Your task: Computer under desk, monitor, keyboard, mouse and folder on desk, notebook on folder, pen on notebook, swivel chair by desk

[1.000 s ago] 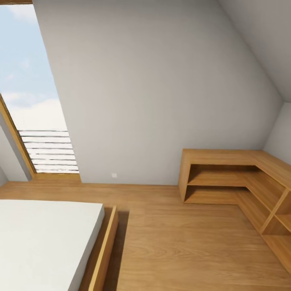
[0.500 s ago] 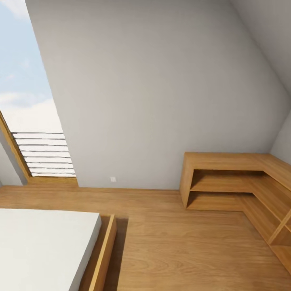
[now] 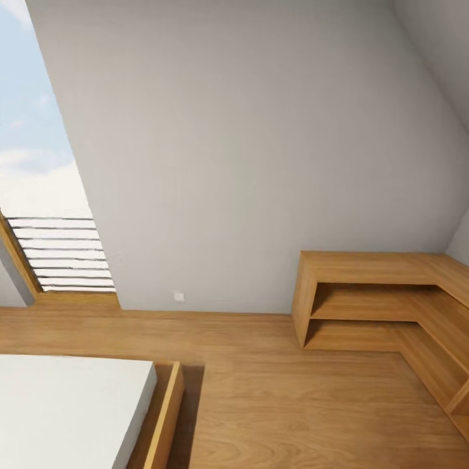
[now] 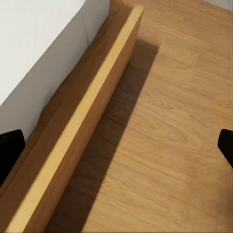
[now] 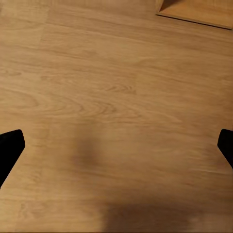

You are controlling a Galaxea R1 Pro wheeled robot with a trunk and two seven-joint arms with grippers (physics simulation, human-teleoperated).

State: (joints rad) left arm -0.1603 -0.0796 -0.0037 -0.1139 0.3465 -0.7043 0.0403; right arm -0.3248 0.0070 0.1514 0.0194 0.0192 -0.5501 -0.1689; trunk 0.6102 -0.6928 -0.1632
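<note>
In the left wrist view my left gripper (image 4: 116, 150) is open, its black fingertips (image 4: 10, 148) far apart at the picture's edges. It hangs over the wooden floor (image 4: 170, 126), beside the bed's wooden frame (image 4: 82, 121). My right gripper (image 5: 116, 145) is open too, with nothing between its fingertips (image 5: 9, 145), above bare floorboards (image 5: 116, 97). A corner of the wooden shelf unit (image 5: 199, 9) lies beyond it.
A bed with a white mattress (image 3: 65, 410) and a wooden frame (image 3: 163, 417) is at the lower left. A low L-shaped wooden shelf unit (image 3: 371, 267) stands against the grey wall (image 3: 247, 150) at the right. A tall window (image 3: 39, 195) is at the left. Wooden floor (image 3: 273, 404) lies between them.
The whole head picture has shifted, so the camera has moved: the window sits further left, and the bed and the shelf unit sit lower. Nothing in the room has moved.
</note>
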